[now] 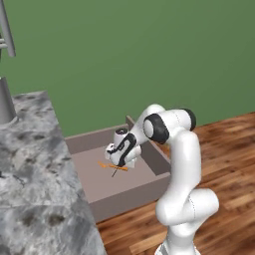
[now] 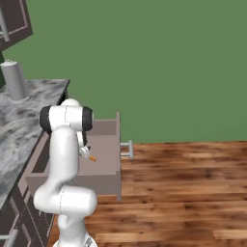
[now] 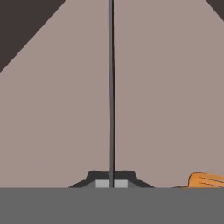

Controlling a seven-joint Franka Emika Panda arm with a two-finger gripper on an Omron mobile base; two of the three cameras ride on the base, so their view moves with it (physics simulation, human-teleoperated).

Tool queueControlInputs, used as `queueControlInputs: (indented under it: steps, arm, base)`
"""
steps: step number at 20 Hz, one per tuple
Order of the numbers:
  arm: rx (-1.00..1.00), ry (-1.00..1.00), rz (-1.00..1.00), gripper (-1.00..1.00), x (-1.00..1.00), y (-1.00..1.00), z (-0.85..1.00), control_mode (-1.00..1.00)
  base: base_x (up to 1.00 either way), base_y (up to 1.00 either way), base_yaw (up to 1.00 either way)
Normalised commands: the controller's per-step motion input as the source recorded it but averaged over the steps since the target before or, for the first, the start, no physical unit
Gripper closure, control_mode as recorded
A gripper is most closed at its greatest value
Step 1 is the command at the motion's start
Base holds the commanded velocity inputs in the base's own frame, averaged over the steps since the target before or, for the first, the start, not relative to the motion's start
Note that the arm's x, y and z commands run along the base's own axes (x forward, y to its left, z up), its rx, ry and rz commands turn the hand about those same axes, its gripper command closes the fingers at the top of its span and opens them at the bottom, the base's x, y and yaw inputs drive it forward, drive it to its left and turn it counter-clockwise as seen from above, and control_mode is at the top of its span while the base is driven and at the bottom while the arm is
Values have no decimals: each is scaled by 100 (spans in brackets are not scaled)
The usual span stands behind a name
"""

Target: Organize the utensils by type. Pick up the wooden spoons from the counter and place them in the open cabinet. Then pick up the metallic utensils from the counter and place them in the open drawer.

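Reaching down into the open drawer (image 1: 94, 196), the gripper (image 1: 117, 162) holds a dark grey utensil (image 3: 111, 87), its jaws clamped together on the slim shaft. In the hand view the shaft runs straight up from between the two finger tips across the plain mauve-brown drawer floor; its round head cannot be made out. The orange-handled utensil (image 1: 110, 167) already lies on the drawer floor just beside the gripper, and its bright handle also shows at the lower right of the hand view and beside the arm in the right base view. Judged from this arrangement, one metallic utensil is delivered and the second is over the drawer but not yet released. The visible stretch of marbled counter (image 1: 35, 164) carries no spoons, which suggests the wooden spoons are already dealt with, though the cabinet interior is not shown and this cannot be confirmed. What appears to remain is to lower the grey utensil, part the jaws, and lift clear. A grey cylinder (image 2: 14, 79) stands on the counter, well apart from the drawer.
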Motion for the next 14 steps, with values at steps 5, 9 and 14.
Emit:
queueControlInputs:
  steps: [5, 9, 14]
  arm:
    - [0, 7, -3, 100, 77, 0, -56, -100]
    - [0, 14, -3, 100, 75, 0, -63, -100]
    - [0, 14, -3, 100, 61, 0, -59, -100]
  base:
    - [0, 0, 0]
    - [0, 0, 0]
    - [0, 0, 0]
